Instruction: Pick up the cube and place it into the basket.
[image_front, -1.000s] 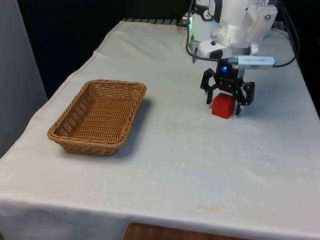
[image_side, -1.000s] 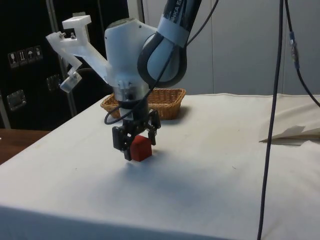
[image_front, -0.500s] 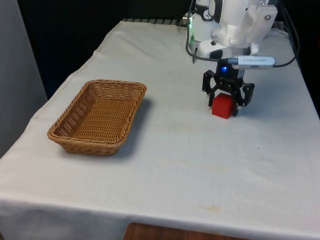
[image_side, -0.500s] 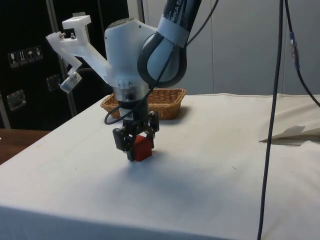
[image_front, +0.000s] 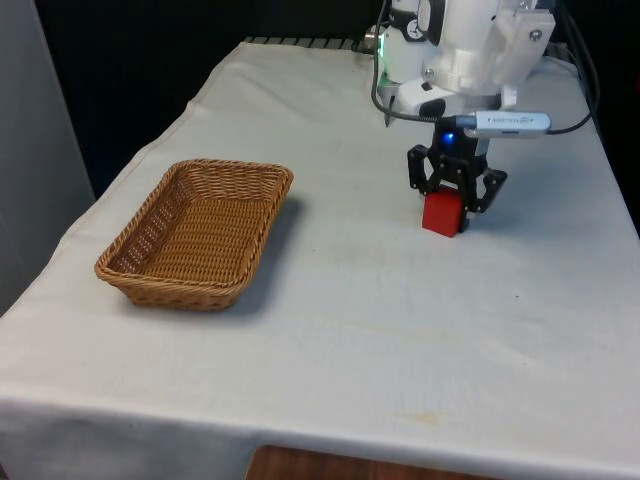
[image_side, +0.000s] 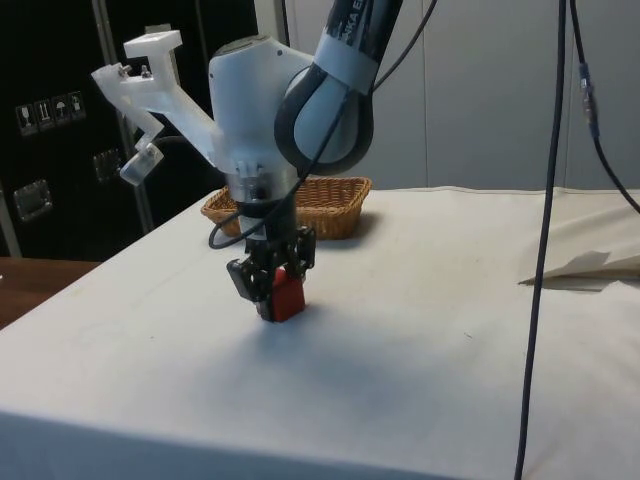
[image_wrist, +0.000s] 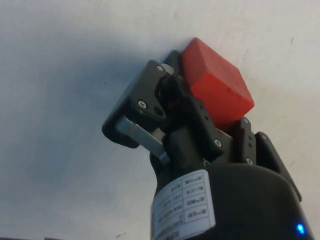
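Front view: red cube (image_front: 443, 212) sits on the white cloth (image_front: 400, 300), toward the front view's right.
Gripper (image_front: 455, 205): lowered over the cube, 2 fingers closed against its sides.
Basket (image_front: 195, 232): wicker, well apart, toward the front view's left.

white arm (image_side: 262, 105), black cables, black jaws with silver screws.
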